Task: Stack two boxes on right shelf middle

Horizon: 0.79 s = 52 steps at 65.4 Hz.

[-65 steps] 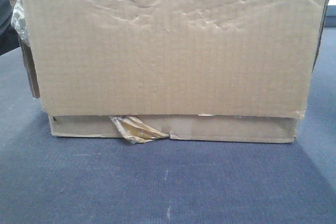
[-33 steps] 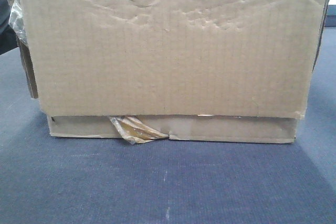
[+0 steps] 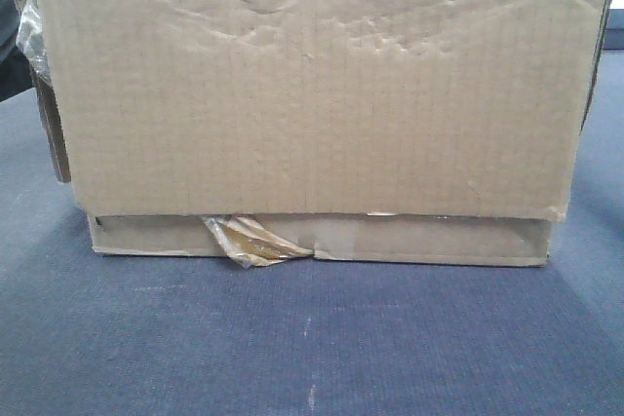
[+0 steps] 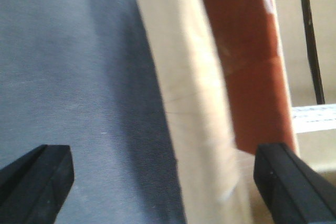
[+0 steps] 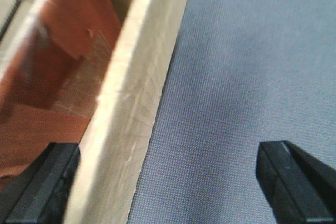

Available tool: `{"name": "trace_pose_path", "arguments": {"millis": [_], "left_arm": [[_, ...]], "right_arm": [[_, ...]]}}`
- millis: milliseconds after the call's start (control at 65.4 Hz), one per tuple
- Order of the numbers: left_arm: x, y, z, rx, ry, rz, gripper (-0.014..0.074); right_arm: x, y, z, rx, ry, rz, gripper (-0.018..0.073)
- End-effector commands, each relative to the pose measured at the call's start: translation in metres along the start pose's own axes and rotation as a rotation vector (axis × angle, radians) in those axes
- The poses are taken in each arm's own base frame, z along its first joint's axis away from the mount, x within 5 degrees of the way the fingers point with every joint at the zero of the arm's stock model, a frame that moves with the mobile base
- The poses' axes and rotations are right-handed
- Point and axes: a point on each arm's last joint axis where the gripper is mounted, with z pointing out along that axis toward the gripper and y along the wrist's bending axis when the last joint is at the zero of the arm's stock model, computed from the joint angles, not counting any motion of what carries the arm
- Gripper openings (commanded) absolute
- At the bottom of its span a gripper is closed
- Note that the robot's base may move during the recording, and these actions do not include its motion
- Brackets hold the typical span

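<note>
On blue carpet (image 3: pixel 312 348), one dented cardboard box (image 3: pixel 312 94)

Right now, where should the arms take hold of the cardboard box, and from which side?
Pinch the cardboard box by its two end walls, apparently from above, one arm per end. Its front face is too wide for one gripper, but each thin wall fits between open fingers: the left gripper straddles the left wall, the right gripper the right wall.
</note>
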Motion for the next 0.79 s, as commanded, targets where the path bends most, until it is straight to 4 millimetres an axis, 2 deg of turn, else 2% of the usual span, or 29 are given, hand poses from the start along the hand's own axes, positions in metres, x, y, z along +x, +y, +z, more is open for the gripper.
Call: {"name": "trace_pose_path", "arguments": {"millis": [0, 107, 183, 214, 260, 336, 367, 428, 627, 779], "left_arm": [[-0.001, -0.002, 0.006, 0.002, 0.006, 0.005, 0.06], [0.0, -0.001, 0.007, -0.009, 0.018, 0.009, 0.0596], [0.001, -0.001, 0.007, -0.013, 0.029, 0.011, 0.0549], [0.002, 0.0, 0.007, -0.016, 0.034, 0.012, 0.0507], [0.002, 0.0, 0.006, -0.016, 0.034, 0.012, 0.0421], [0.002, 0.0, 0.006, -0.016, 0.034, 0.012, 0.0217], [0.002, 0.0, 0.006, -0.016, 0.036, 0.012, 0.009], [0.002, 0.0, 0.006, -0.016, 0.04, 0.012, -0.0105], [0.002, 0.001, 0.002, -0.03, 0.032, -0.029, -0.0111], [0.003, 0.0, -0.017, -0.035, -0.012, -0.043, -0.0111]], "right_arm": [[-0.002, 0.0, 0.004, 0.0, -0.004, -0.012, 0.0556], [-0.002, 0.0, 0.007, 0.0, 0.003, -0.011, 0.0466], [-0.002, 0.0, 0.007, 0.0, 0.003, -0.011, 0.0322], [-0.002, 0.0, 0.007, 0.0, 0.003, -0.011, 0.0229], [-0.002, 0.0, 0.007, 0.0, 0.003, -0.011, 0.0108], [-0.002, 0.0, 0.007, 0.0, 0.009, -0.011, -0.0089], [-0.001, 0.0, 0.007, 0.0, 0.012, -0.011, -0.016], [-0.001, 0.0, 0.007, 0.0, 0.015, -0.011, -0.0154], [0.0, 0.0, 0.005, -0.002, 0.024, -0.011, -0.0153], [-0.001, 0.002, -0.012, -0.001, -0.022, -0.015, -0.0153]]}}
